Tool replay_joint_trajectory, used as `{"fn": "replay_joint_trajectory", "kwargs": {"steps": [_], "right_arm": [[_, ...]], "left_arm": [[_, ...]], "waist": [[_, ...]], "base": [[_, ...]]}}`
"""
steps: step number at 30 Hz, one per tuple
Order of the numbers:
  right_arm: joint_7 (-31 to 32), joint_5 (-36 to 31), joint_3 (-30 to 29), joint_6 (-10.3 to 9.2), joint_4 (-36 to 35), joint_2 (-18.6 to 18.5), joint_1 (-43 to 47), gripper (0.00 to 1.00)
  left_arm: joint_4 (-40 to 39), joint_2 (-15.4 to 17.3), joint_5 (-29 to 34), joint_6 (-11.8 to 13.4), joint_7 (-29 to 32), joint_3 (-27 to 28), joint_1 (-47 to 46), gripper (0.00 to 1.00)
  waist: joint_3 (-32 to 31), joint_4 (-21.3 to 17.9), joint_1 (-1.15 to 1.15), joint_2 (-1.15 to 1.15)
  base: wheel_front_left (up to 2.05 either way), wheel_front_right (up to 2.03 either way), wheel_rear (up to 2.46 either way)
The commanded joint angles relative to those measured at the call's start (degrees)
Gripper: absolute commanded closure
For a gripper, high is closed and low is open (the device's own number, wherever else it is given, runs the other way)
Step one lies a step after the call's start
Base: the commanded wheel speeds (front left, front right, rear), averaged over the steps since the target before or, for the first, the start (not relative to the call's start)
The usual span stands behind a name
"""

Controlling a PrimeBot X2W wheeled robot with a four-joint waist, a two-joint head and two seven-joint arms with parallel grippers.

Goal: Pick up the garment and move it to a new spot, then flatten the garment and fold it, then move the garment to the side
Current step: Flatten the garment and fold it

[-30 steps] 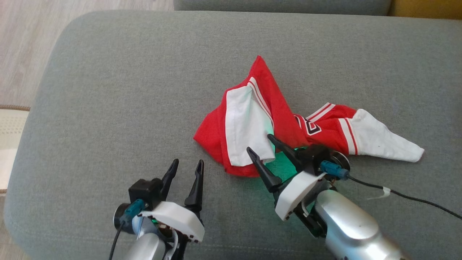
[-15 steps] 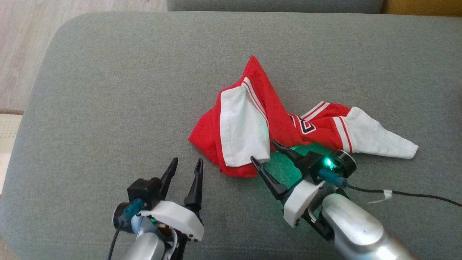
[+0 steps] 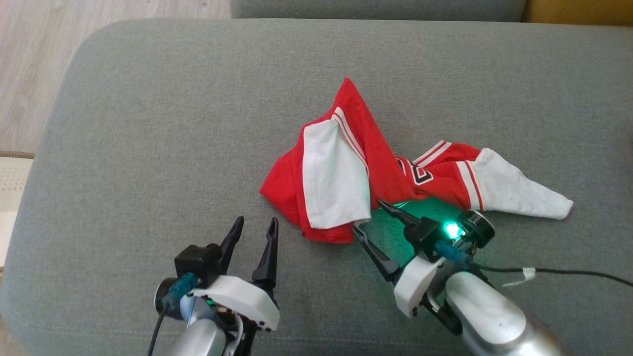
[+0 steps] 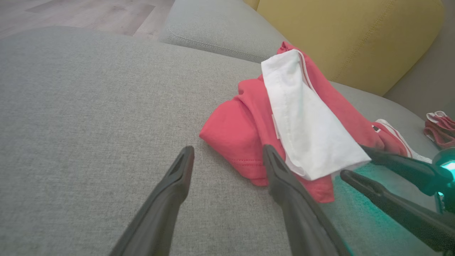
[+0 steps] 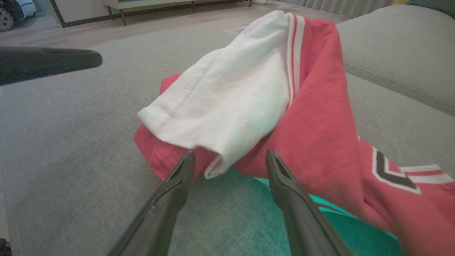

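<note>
A crumpled red and white garment lies right of centre on the grey sofa cushion, one white sleeve folded over its near-left part and another trailing right. My right gripper stands open at the garment's near edge, its tips just short of the white sleeve, a green light glowing on its wrist. In the right wrist view, the open right gripper has nothing between its fingers. My left gripper is open and empty over bare cushion, left of the garment. The left wrist view also shows the right gripper.
A yellow cushion rises behind the seat, and a second grey cushion adjoins the far edge. Wooden floor and a pale rug lie off the left side. A black cable trails right. A small red-white cloth lies far right.
My right gripper has drawn back toward me and to the right, off the white sleeve it overlapped, staying open. The head view shifted slightly. The left gripper has not moved.
</note>
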Motion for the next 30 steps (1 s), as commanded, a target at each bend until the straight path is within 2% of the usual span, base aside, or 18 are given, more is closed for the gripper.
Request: {"fn": "replay_joint_trajectory", "kwargs": {"steps": [1,9,10,11,12,13,14,15,18,21,26,30], "right_arm": [[-0.62,-0.94,-0.28,-0.05,-1.45,0.47,0.48,0.0],[-0.62,-2.94,-3.13,-0.05,-3.02,1.7,0.52,0.0],[-0.62,-3.11,-3.49,-0.05,-3.3,1.94,0.47,0.07],[-0.62,-3.44,-3.79,-0.05,-3.69,2.14,0.34,0.18],[-0.62,-3.64,-4.14,-0.05,-4.13,2.36,0.26,0.33],[-0.62,-3.75,-4.42,-0.05,-4.48,2.58,0.18,0.6],[-0.62,-3.88,-4.61,-0.05,-4.82,2.76,0.05,0.94],[-0.62,-3.81,-4.94,-0.05,-5.23,2.94,-0.09,1.0],[-0.62,-2.95,-6.8,-0.05,-7.34,3.29,-0.99,1.0],[-0.62,-2.04,-11.27,-0.05,-10.29,2.44,-3.74,1.0],[-0.62,-2.66,-17.63,-0.05,-13.23,-1.81,-12.68,1.0],[-0.62,-3.74,-19.43,-0.05,-12.95,-5.17,-21.3,1.0]], "left_arm": [[-1.52,0.31,0.09,-0.09,-0.31,1.52,-0.62,0.0],[-1.72,0.31,0.14,-0.16,-0.31,1.52,-0.87,0.0],[-1.75,0.31,0.14,-0.17,-0.31,1.5,-0.97,0.0],[-1.77,0.31,0.13,-0.18,-0.31,1.5,-1.06,0.0],[-1.77,0.31,0.13,-0.19,-0.31,1.49,-1.15,0.0],[-1.75,0.31,0.13,-0.2,-0.31,1.47,-1.22,0.0],[-1.74,0.31,0.1,-0.2,-0.31,1.45,-1.3,0.0],[-1.71,0.31,0.08,-0.19,-0.31,1.43,-1.35,0.0],[-1.6,0.31,-0.06,-0.13,-0.31,1.42,-1.37,0.0],[-1.52,0.31,-0.16,-0.02,-0.31,1.64,-1.27,0.0],[-1.46,0.31,-0.18,0.1,-0.31,1.94,-0.89,0.0],[-1.67,0.31,-0.55,0.19,-0.31,1.66,-0.9,0.0]], "waist": [[0.01,-0.04,0.0,0.0],[0.51,-0.24,0.0,0.0],[0.6,-0.22,0.0,0.0],[0.69,-0.2,0.0,0.0],[0.77,-0.15,0.0,0.0],[0.83,-0.09,0.0,0.0],[0.9,-0.02,0.0,0.0],[0.93,0.06,0.0,0.0],[0.85,0.27,0.0,0.0],[0.55,0.18,0.0,0.0],[-0.36,-0.28,0.0,0.0],[-0.71,-0.32,0.0,0.0]], "base": [[0.0,0.0,0.0],[0.0,0.0,0.0],[0.0,0.0,0.0],[0.0,0.0,0.0],[0.0,0.0,0.0],[0.0,0.0,0.0],[0.0,0.0,0.0],[0.0,0.0,0.0],[0.0,0.0,0.0],[0.0,0.0,0.0],[0.0,0.0,0.0],[0.0,0.0,0.0]]}}
